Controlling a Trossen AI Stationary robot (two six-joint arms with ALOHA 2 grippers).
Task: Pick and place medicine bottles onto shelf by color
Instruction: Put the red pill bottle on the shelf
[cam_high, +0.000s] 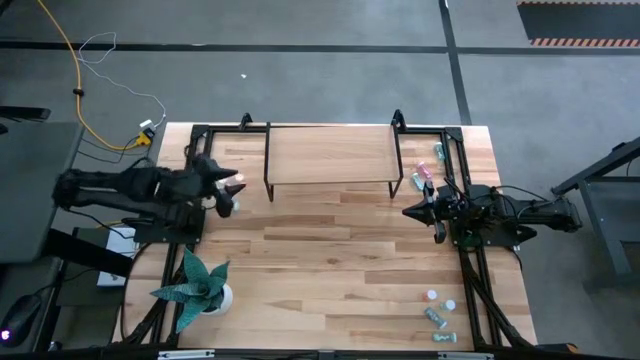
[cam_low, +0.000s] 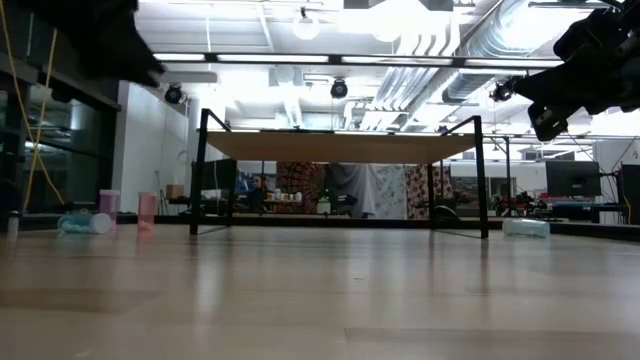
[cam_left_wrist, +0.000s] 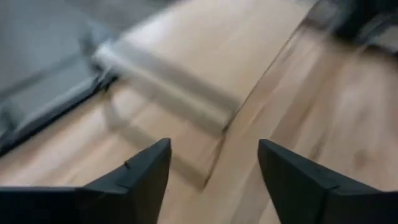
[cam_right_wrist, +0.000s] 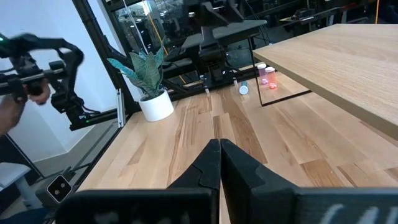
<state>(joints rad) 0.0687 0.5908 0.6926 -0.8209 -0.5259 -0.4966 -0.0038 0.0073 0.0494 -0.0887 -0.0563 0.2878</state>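
My left gripper (cam_high: 232, 186) hangs empty with fingers apart by the shelf's (cam_high: 330, 150) left end. My right gripper (cam_high: 410, 211), fingers together, holds nothing off the right end. Bottles (cam_high: 427, 172) lie on the table (cam_high: 330, 260) beside the shelf's right end.

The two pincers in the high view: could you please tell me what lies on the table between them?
In the high view, only bare table lies between the left pincer and right pincer; the shelf stands just beyond that line.
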